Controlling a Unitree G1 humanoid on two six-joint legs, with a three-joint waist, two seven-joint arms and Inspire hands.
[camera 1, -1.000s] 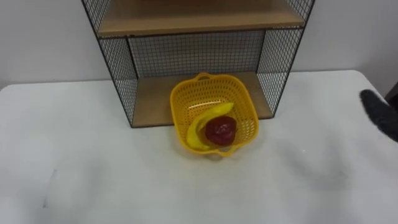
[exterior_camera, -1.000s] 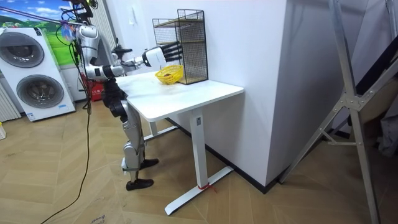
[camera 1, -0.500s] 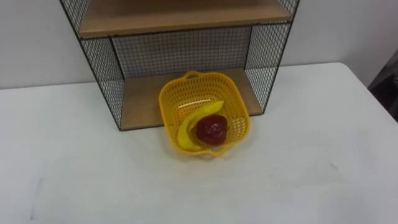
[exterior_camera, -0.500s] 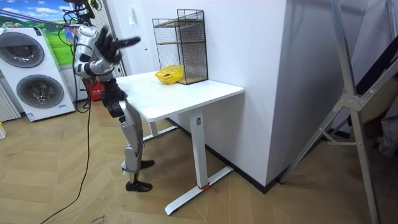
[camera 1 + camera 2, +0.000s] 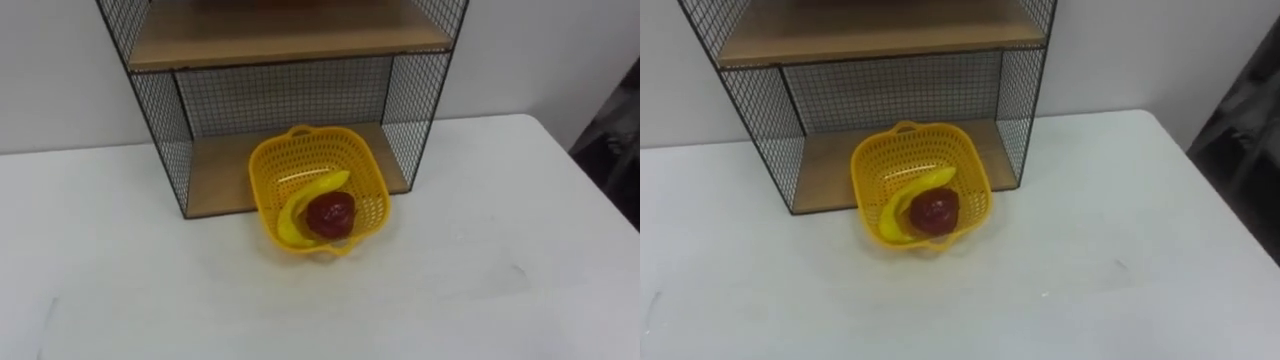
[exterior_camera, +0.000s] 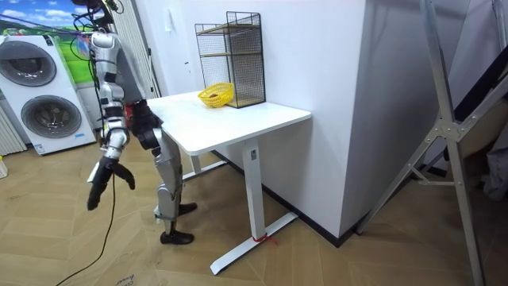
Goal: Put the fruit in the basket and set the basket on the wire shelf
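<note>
A yellow mesh basket (image 5: 283,165) rests with its rear half on the wooden lower board of the black wire shelf (image 5: 290,95), its front half sticking out over the white table (image 5: 480,250). Inside it lie a banana (image 5: 303,201) and a dark red apple (image 5: 330,214), touching each other. In the room view the basket (image 6: 214,96) shows at the foot of the wire shelf (image 6: 242,56). I stand at the table's end on the room view's left. My right hand (image 6: 101,181) hangs low beside my leg, fingers relaxed and holding nothing, far from the basket.
The shelf stands against a white wall at the back of the table. The table's right edge (image 5: 590,170) runs close by, with dark floor beyond. Washing machines (image 6: 40,95) stand behind me, and a metal frame (image 6: 444,135) is on the room view's right.
My right arm drew back from the basket, swung up, then dropped to my side. The eye view shifted slightly. Basket and fruit stayed put.
</note>
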